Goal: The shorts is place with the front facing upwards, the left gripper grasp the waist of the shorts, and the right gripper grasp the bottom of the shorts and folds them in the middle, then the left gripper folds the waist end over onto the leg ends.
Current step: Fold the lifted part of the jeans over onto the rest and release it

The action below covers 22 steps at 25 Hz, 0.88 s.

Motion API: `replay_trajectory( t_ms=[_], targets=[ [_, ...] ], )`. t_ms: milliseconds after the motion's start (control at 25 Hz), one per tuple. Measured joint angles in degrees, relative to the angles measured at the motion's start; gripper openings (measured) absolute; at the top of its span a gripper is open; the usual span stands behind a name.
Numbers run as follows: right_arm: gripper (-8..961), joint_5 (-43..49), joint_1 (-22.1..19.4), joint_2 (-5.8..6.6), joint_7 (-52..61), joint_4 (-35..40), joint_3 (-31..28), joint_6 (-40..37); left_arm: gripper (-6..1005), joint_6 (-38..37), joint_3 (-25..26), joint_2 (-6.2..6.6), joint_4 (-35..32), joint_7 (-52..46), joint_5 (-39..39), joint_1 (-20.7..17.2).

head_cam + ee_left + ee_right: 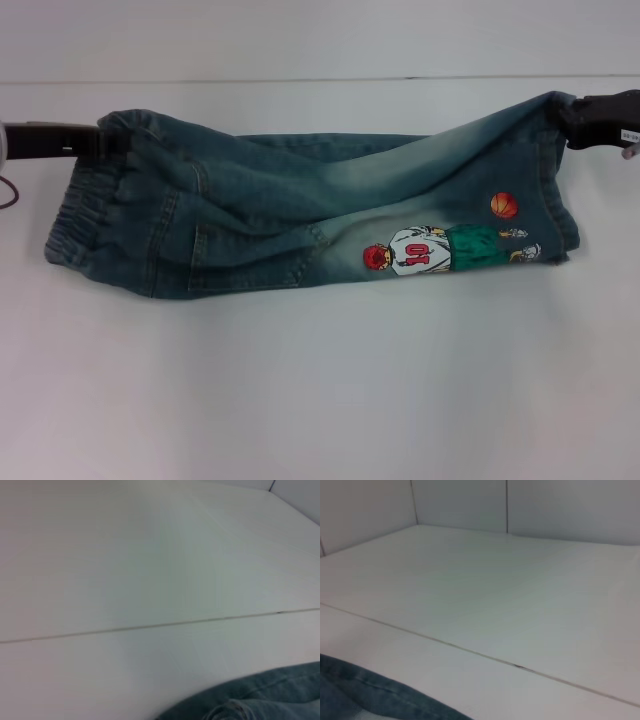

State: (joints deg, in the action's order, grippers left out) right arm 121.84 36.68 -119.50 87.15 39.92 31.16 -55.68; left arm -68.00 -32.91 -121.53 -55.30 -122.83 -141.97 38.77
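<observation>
Denim shorts [300,215] stretched across white table [320,400], waist pinched by left gripper [100,142], hem corner by right gripper [568,118]; thin holds liable to slip mid-fold.

The shorts [300,215] stretch across the table [320,400], waist left, hems right.
</observation>
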Motion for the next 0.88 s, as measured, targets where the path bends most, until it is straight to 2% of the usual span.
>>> replay_trajectory(
  t_ms=[400,880],
  targets=[
    [8,-0.4,1.7,0.00,-1.0,-3.8,0.4,8.7,70,5.6,-0.6,-0.28,1.8,0.0,1.4,0.1],
    [8,-1.5,2.3,-0.08,-2.7,-5.7,1.4,11.7,71,7.9,-1.2,-0.89,2.9,1.2,1.5,0.1]
  ],
)
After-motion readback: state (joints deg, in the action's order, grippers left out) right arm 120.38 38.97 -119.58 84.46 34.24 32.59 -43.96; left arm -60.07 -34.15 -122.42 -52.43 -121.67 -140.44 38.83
